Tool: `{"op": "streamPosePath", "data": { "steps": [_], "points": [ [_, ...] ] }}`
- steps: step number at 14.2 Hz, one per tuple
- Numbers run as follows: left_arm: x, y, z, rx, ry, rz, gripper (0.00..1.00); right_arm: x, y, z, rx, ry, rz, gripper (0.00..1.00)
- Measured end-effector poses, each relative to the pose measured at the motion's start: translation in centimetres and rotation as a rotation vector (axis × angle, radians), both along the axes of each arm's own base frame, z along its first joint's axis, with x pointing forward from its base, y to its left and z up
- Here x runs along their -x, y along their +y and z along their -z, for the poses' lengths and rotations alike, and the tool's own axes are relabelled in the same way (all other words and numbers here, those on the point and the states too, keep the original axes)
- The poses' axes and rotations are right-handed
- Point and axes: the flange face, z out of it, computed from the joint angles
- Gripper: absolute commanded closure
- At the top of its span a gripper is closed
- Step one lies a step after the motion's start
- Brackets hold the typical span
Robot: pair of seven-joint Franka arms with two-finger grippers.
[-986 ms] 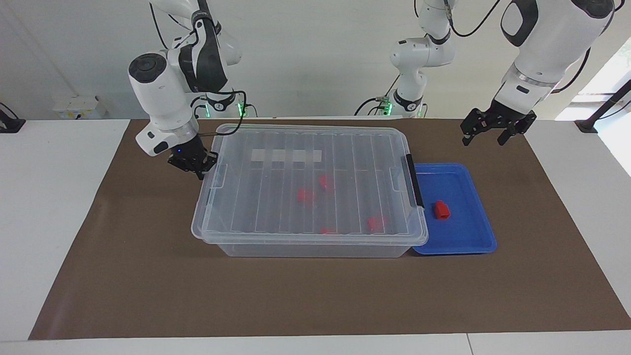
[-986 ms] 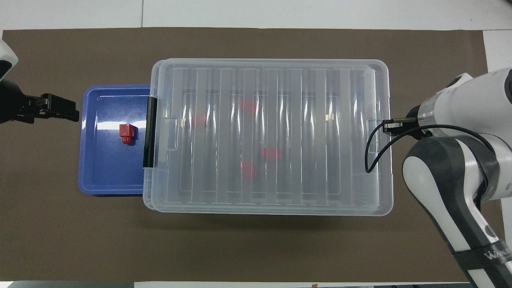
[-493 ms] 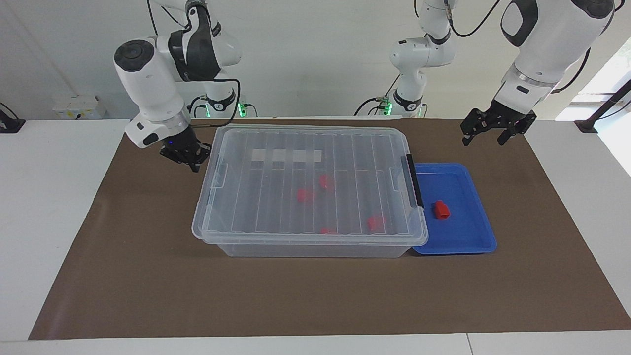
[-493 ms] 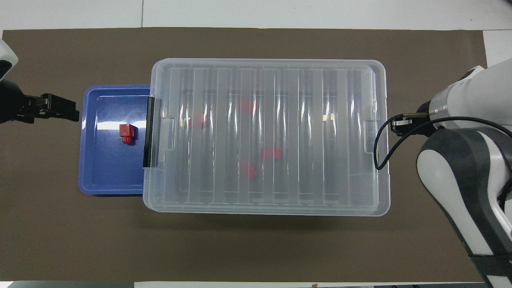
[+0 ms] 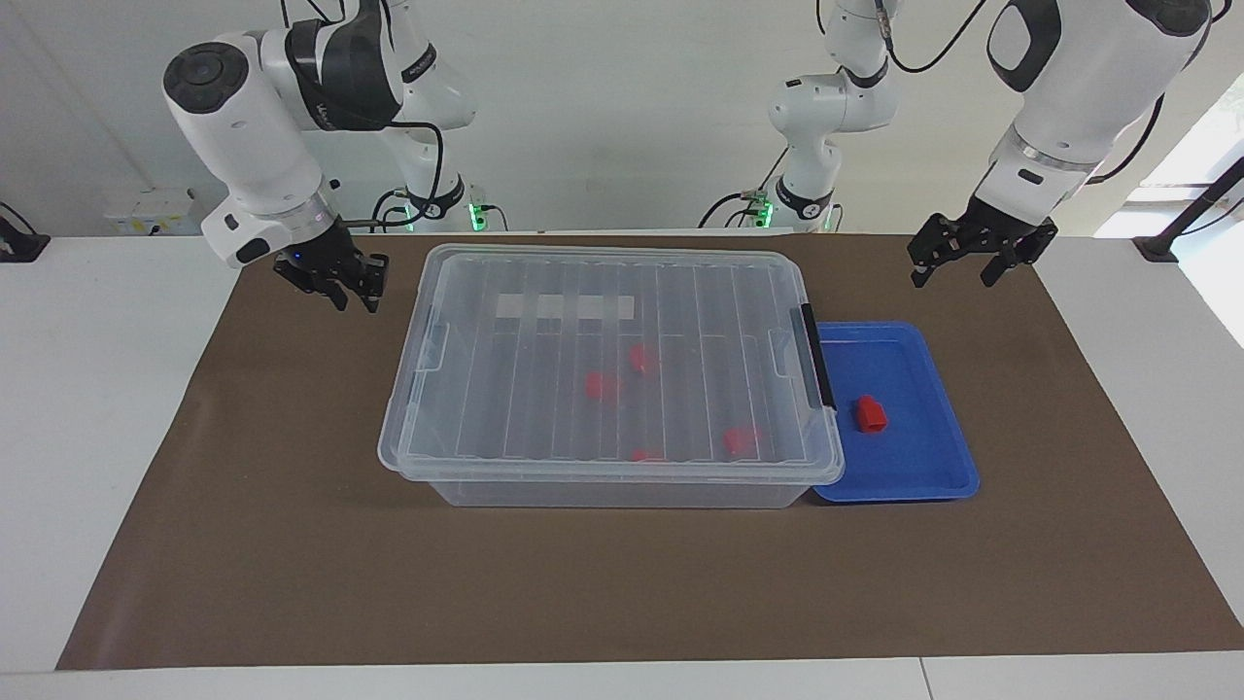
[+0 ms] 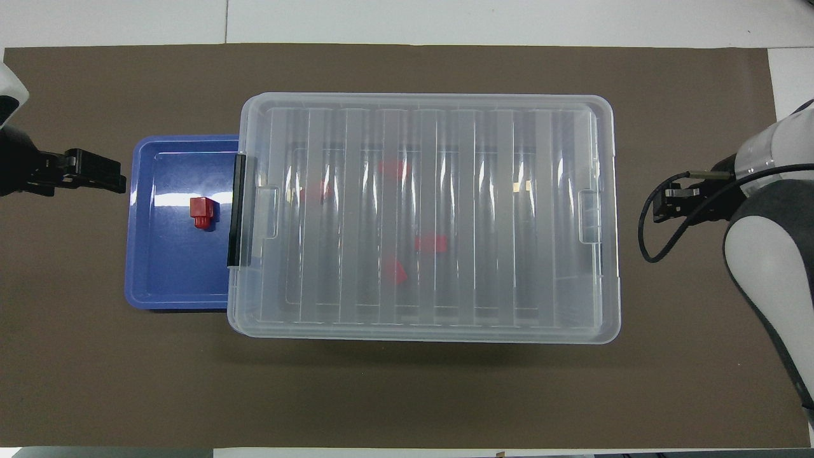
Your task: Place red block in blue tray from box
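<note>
Overhead view cuts off the open, empty left pincer (image 6: 95, 172); right pincer (image 5: 355, 284) state unclear beside the box (image 5: 612, 292).

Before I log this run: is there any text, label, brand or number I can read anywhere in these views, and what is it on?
Nothing legible.
Right arm: white lettering on its dark band, too small to read.
Box: white tape strips on the lid, no writing visible.
Blue tray and red block: no markings visible.
</note>
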Motion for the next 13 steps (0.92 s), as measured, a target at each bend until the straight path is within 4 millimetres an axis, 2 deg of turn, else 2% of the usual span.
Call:
{"op": "streamPosePath", "data": {
  "steps": [2,3,10,13],
  "points": [
    [0.0,0.0,0.0,0.0,0.0,0.0,0.0,-0.1,-0.9,-3.0,0.002,0.007,0.014,0.0],
    [0.0,0.0,0.0,0.0,0.0,0.0,0.0,0.0,-0.8,-3.5,0.014,0.014,0.01,0.0],
    [0.0,0.0,0.0,0.0,0.0,0.0,0.0,-0.2,-1.4,-2.9,0.048,0.034,0.014,0.0],
    [0.0,0.0,0.0,0.0,0.0,0.0,0.0,-0.8,-1.4,-1.8,0.048,0.054,0.015,0.0]
  ]
}}
